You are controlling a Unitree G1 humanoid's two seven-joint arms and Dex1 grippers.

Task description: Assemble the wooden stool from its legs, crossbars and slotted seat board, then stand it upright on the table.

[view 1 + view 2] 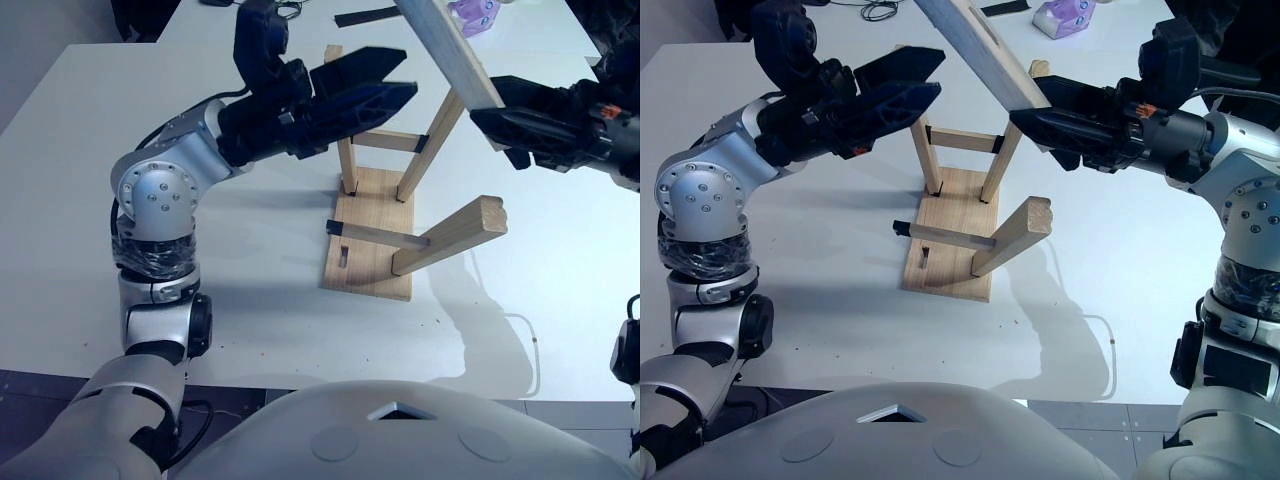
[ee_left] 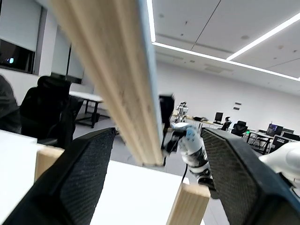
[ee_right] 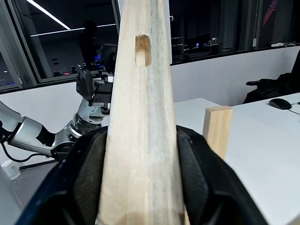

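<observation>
Right wrist view: the right gripper [image 1: 1035, 112] has both fingers clamped on a wooden leg [image 3: 140, 140], and a slot [image 3: 143, 49] is cut into the face turned to the camera. From the gripper the wooden leg slants up and away, high above the table [image 1: 250, 290].

Over to the left gripper [image 1: 405, 75]: its fingers are spread wide with nothing between them. It hangs in the air facing the right gripper, with a gap between the two sets of fingertips.

Below both grippers the slotted seat board [image 1: 378, 205] lies flat on the table. Two legs stand upright at its far end. One [image 1: 347, 165] is just under the left gripper's fingertips, and the other [image 1: 425, 155] is below the right gripper's tips. A crossbar [image 1: 385, 140] joins them.

Closer to the robot than either gripper, a third leg [image 1: 450, 235] leans out from the board, tilted toward the right gripper's side. A second crossbar [image 1: 375, 233] runs from it across the board. Whether its dark-tipped free end touches the board, I cannot tell.
</observation>
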